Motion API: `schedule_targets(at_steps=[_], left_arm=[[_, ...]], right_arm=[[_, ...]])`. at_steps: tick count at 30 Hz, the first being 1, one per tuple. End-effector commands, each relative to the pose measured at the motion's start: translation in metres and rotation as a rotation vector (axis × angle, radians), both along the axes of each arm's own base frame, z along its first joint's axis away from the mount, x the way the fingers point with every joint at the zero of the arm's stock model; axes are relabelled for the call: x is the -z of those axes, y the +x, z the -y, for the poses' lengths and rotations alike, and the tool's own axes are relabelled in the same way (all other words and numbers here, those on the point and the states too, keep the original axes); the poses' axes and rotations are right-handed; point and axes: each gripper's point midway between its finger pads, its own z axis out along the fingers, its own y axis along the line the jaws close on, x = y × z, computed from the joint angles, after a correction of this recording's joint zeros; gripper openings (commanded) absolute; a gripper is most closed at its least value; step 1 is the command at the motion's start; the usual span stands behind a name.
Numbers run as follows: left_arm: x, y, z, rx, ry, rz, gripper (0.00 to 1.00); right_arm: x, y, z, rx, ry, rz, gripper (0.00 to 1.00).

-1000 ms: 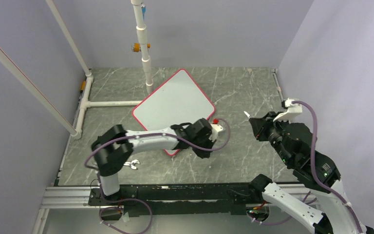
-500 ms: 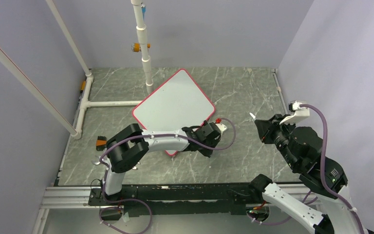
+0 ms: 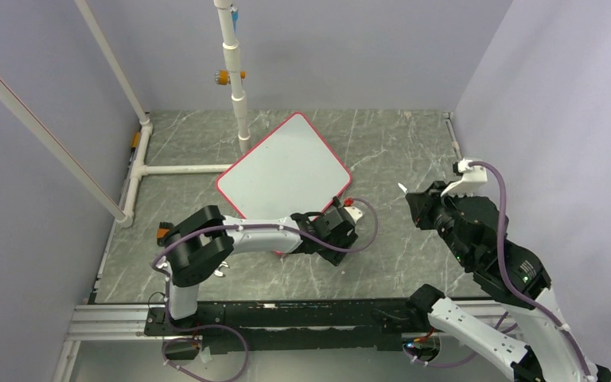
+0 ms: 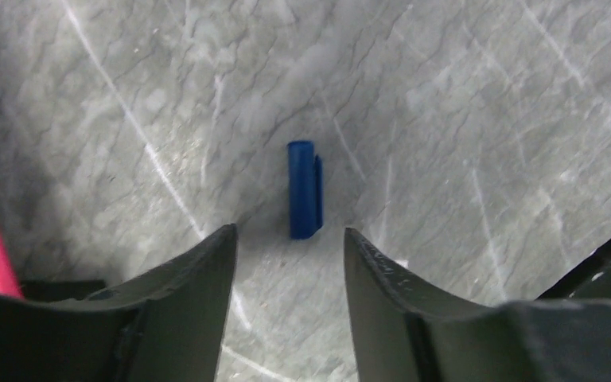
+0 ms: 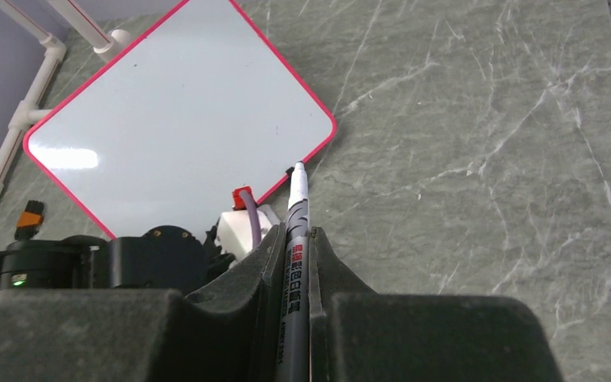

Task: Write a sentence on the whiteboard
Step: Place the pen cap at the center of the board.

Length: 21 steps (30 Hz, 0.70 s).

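The whiteboard (image 3: 282,171) lies flat on the worktop (image 3: 398,151) toward the far middle, turned corner-on to the arms, and its face is blank, with no stroke of the sentence on it. The left claw (image 4: 288,239) hangs low over the stone near the board's closest corner with its jaws parted and nothing between them. A blue cap (image 4: 304,189) lies loose on the worktop just ahead of the jaws. The right claw (image 5: 296,239) is closed tight on the marker (image 5: 297,207), whose bare tip points toward the board but is well short of it and off the surface. So the pen looks uncapped and ready, and writing is the step in hand. The next move calls for the right arm to carry the tip over the board's upper part and lower it gently for the first letter — the left arm perhaps steadying the board's edge.
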Motion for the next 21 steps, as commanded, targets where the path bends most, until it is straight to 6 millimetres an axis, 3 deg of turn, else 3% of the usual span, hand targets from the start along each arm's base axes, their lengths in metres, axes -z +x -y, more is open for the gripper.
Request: schedule_targets(at_steps=[1,2,3,4,5,11,16,21], left_arm=[[-0.05,0.005,-0.009,-0.016,-0.044,0.077,0.65],[-0.059,0.005,-0.012,-0.015,-0.044,0.092,0.69],[-0.068,0.006,-0.018,-0.015,-0.034,0.106,0.78],[-0.08,0.008,-0.023,-0.018,-0.03,0.127,0.94],[-0.092,0.01,-0.028,-0.02,-0.027,0.151,0.99],[-0.167,0.024,-0.078,-0.041,0.062,0.322,0.99],[-0.228,0.053,-0.15,-0.154,0.133,0.455,0.99],[-0.279,0.097,-0.217,-0.309,-0.028,0.544,0.99]], right_arm=[[-0.008,0.013,-0.011,-0.012,0.012,0.039,0.0],[-0.008,0.015,-0.013,-0.012,0.012,0.042,0.0],[-0.007,0.016,-0.014,-0.012,0.011,0.043,0.0],[-0.007,0.018,-0.015,-0.012,0.012,0.046,0.0],[-0.006,0.019,-0.017,-0.016,0.011,0.045,0.0],[0.0,0.025,-0.025,-0.035,-0.002,0.036,0.0],[0.005,0.027,-0.028,-0.046,-0.002,0.036,0.0],[0.01,0.03,-0.035,-0.068,0.003,0.043,0.0]])
